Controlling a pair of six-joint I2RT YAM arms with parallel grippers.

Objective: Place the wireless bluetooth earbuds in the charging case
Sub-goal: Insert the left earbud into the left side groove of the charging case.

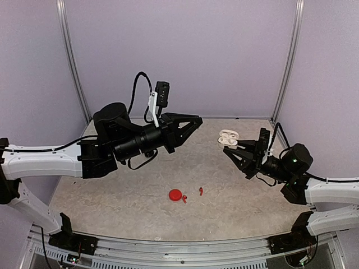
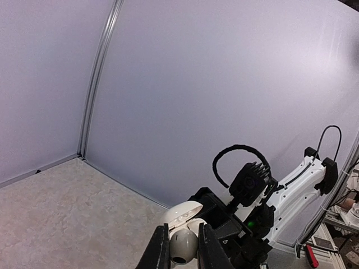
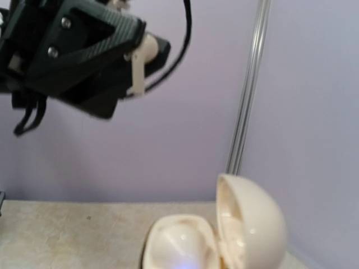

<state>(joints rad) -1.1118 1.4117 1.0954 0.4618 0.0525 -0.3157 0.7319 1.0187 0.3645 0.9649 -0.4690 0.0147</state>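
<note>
Fingers first: the right fingers (image 1: 235, 152) are pinched shut on the white case (image 1: 227, 137). They hold it up off the table (image 1: 112, 190) with its lid swung open, so the inside of lid and base faces the right wrist camera. To the left of that case, also up in the air, the left fingers (image 1: 190, 124) point towards it, pressed almost together. From the right wrist camera a small cream shape shows near their tip. It may be a white earbud, though it is too blurred to say. Well apart from the white case, down on the table to its left and towards the arms' side, lies a small round red case (image 1: 175, 194). One red earbud (image 1: 184, 198) is just beside the red case, and another red earbud (image 1: 201, 191) lies a little nearer the white case. I would judge any of these buds feather-light, hard and glossy, apt to squirt out of a pinch or skitter away if nudged. The rounded head looks like the slippery part. A hold across the short stem, leaving the head free to drop into its hollow, seems safest. The white case is smooth and rounded too, so it could twist in the right fingers if pushed from one side, and its hinge is probably the weak point.
</note>
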